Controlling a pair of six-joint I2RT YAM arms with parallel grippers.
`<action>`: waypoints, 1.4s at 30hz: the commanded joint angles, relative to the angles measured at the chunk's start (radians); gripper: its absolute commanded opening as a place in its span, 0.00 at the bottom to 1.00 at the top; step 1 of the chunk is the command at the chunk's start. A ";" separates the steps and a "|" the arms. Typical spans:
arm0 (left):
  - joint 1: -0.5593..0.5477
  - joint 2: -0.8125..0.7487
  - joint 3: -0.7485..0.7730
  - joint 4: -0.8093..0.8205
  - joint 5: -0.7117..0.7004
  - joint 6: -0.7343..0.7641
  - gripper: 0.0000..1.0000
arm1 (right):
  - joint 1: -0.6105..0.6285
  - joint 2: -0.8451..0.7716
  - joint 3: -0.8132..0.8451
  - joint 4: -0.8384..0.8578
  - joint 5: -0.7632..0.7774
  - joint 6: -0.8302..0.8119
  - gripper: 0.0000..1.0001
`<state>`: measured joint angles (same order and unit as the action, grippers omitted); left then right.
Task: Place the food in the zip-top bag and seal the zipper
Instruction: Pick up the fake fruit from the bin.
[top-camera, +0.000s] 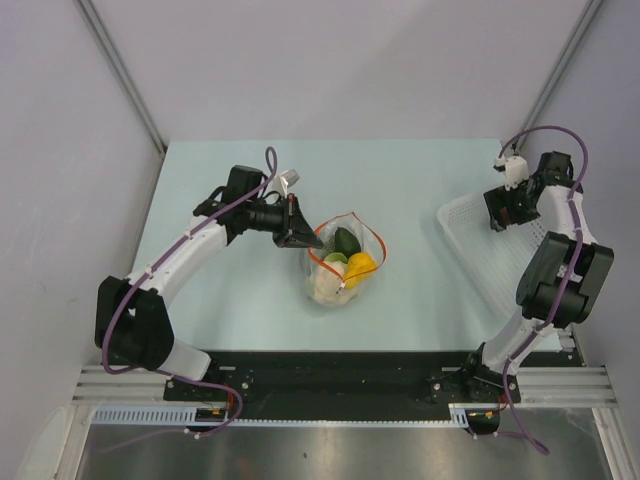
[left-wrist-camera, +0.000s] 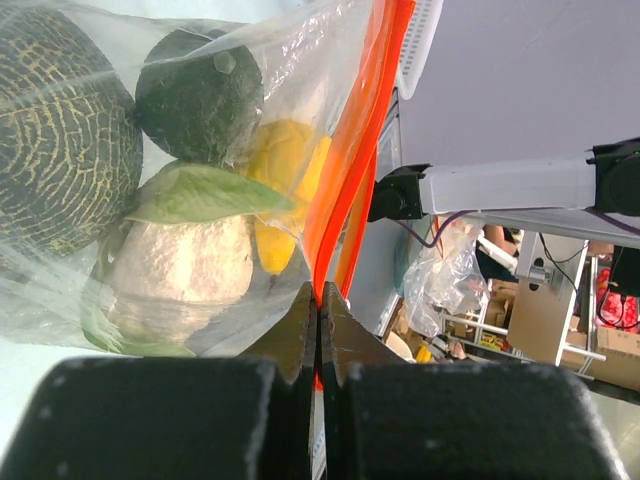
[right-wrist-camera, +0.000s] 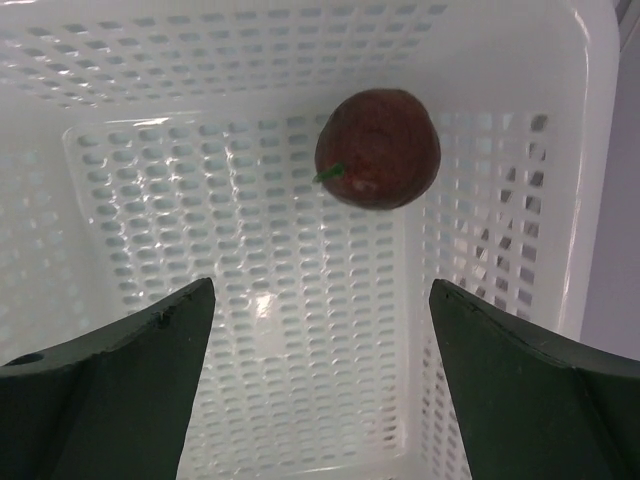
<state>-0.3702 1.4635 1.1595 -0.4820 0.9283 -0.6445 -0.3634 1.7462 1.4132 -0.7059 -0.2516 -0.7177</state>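
Right tool (right-wrist-camera: 320, 290) released over dark red food (right-wrist-camera: 377, 148): centre it between the jaws, then descend. Left tool (left-wrist-camera: 318, 297) clenched on zipper (left-wrist-camera: 343, 190).

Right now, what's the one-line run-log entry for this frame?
left gripper: shut on zipper; right gripper: open above dark red piece in basket; zip-top bag: unsealed

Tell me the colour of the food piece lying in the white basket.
Dark red piece with a small green stem; right wrist view shows it best.
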 joint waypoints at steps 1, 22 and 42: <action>0.013 -0.025 0.008 -0.009 0.004 0.037 0.00 | 0.033 0.042 0.006 0.131 0.040 -0.078 0.93; 0.025 0.000 0.035 -0.073 -0.006 0.092 0.00 | 0.081 0.199 0.004 0.266 0.114 -0.095 0.70; 0.027 -0.022 0.022 -0.050 -0.003 0.075 0.00 | 0.497 -0.427 0.121 -0.095 -0.391 0.271 0.27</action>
<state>-0.3531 1.4715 1.1614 -0.5686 0.9195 -0.5671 -0.1089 1.4563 1.4765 -0.7471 -0.4328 -0.6605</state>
